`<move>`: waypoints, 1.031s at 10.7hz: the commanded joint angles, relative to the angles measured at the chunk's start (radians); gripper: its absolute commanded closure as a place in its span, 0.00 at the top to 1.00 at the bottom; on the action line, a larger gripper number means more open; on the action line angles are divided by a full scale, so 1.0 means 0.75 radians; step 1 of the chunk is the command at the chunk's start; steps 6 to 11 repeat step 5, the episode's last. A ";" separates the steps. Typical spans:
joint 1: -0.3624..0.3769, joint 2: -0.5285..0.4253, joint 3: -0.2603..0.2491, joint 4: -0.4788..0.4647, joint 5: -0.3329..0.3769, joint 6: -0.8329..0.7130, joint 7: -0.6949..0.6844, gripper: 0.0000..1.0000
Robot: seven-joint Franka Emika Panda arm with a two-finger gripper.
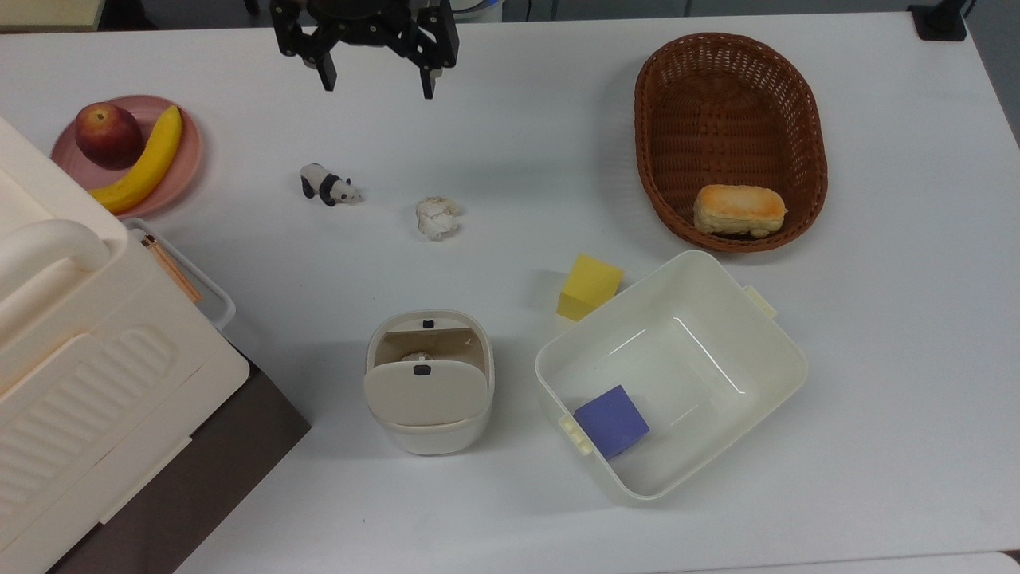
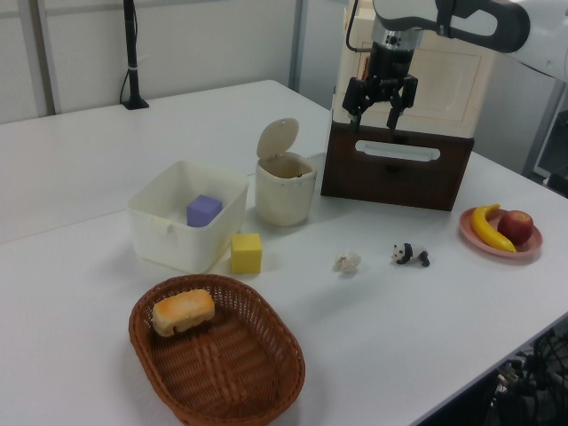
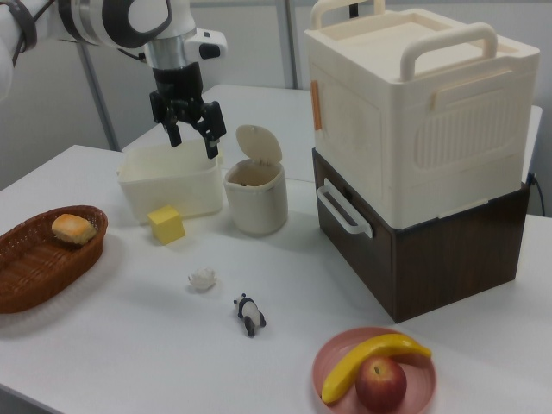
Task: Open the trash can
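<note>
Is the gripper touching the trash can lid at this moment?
Apart. In the top view the gripper hangs open at the table's far edge, well away from the raised lid of the trash can; the left view shows bare space between them.
</note>
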 commanded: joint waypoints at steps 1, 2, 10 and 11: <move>0.008 -0.028 -0.015 -0.082 -0.023 -0.008 0.034 1.00; -0.002 -0.030 -0.017 -0.082 -0.023 -0.008 0.034 1.00; -0.017 -0.030 -0.017 -0.078 -0.023 -0.010 0.034 1.00; -0.017 -0.030 -0.017 -0.078 -0.023 -0.010 0.034 1.00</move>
